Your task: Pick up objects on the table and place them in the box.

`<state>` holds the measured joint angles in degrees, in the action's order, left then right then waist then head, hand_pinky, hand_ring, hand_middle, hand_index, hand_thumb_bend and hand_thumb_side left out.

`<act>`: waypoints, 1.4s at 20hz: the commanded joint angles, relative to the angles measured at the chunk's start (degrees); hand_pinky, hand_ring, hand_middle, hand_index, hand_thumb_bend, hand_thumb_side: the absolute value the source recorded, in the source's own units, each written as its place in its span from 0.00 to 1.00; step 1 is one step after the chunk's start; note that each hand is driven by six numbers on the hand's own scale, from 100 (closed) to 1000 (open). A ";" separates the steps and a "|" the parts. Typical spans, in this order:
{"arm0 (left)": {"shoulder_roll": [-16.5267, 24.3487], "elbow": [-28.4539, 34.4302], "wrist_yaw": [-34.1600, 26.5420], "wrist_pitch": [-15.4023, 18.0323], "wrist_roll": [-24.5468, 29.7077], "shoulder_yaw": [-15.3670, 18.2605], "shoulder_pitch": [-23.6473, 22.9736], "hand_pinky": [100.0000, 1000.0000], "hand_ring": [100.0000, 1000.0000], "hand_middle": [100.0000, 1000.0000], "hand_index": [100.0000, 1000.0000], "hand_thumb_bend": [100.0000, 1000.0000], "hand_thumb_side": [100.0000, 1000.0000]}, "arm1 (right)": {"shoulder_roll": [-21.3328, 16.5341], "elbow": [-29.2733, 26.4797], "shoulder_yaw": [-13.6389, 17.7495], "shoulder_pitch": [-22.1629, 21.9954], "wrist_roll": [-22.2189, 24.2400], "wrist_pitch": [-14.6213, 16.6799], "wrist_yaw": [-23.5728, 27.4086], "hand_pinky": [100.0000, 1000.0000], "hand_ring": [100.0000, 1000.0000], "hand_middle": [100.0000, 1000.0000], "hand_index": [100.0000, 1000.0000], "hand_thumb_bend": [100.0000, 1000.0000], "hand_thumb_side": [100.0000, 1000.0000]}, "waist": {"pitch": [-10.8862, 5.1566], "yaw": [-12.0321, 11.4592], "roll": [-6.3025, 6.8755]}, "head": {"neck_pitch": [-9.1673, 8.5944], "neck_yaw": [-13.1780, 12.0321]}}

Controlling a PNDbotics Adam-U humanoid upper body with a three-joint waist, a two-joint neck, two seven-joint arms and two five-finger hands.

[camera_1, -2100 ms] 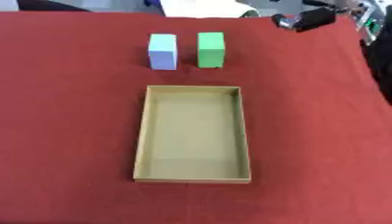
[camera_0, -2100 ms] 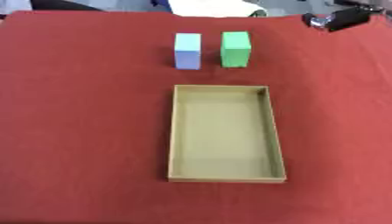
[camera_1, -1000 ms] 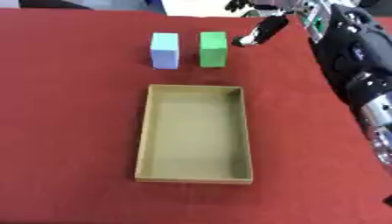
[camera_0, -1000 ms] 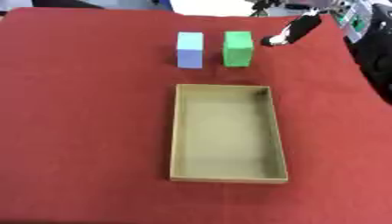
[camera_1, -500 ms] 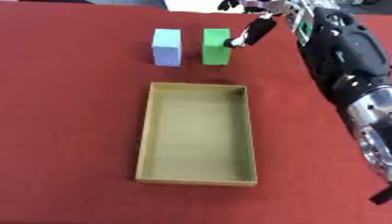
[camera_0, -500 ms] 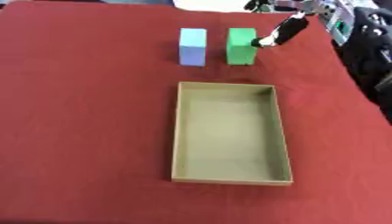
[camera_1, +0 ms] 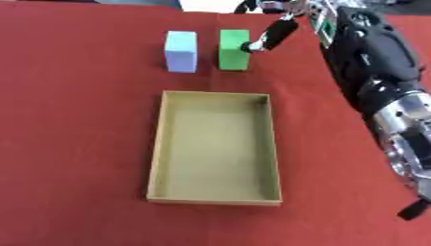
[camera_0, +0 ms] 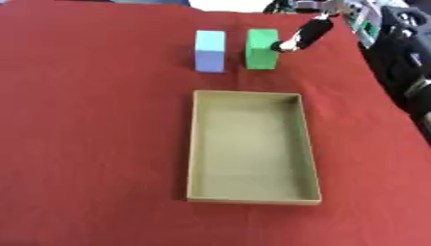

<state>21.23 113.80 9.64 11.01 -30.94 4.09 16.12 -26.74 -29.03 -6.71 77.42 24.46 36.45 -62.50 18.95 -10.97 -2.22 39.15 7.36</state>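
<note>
Now your right hand (camera_1: 268,36) reaches a straight finger to the green block's (camera_1: 233,49) right side near the bench's far edge, holding nothing; the blue block (camera_1: 180,51) stands beside it, behind the box (camera_1: 213,199)

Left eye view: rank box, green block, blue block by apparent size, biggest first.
1. The box, by far the largest.
2-3. The green block and the blue block look about alike; I won't rank them. Both lie farther from the camera than the box, which shrinks them somewhat.
</note>
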 commanded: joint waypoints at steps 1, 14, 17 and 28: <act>0.83 0.79 -0.24 0.04 0.11 0.16 0.67 0.70 0.65 0.52 0.76 0.09 0.63 | -0.05 -0.05 0.20 1.39 1.34 0.08 -0.38 0.85 0.89 0.86 0.95 0.27 0.51 | -0.90 -0.24 0.18 | -0.71 0.29; 0.95 0.79 -0.17 -0.02 0.16 0.28 0.69 0.70 0.65 0.52 0.75 0.09 0.63 | -0.56 -2.06 0.61 2.28 6.04 0.60 3.84 0.85 0.88 0.84 0.95 0.18 0.57 | -1.11 0.04 0.09 | -0.29 -0.06; 1.04 0.79 -0.15 -0.03 0.24 0.34 0.74 0.71 0.65 0.52 0.75 0.09 0.63 | -0.81 -3.29 0.44 2.59 6.88 -0.02 4.99 0.85 0.89 0.84 0.95 0.19 0.54 | -1.37 0.16 0.09 | -0.31 -0.10; 1.10 0.79 -0.24 0.07 0.33 0.49 0.96 0.71 0.65 0.52 0.75 0.10 0.62 | -0.54 -4.15 -0.11 2.98 10.26 -0.35 7.00 0.85 0.90 0.86 0.95 0.19 0.59 | -1.96 0.17 -0.02 | -0.52 -0.08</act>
<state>21.23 113.80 9.64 10.99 -30.75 4.10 16.37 -26.44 -32.19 -6.75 78.84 32.34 34.07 -55.86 18.38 -10.68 -2.47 39.07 7.24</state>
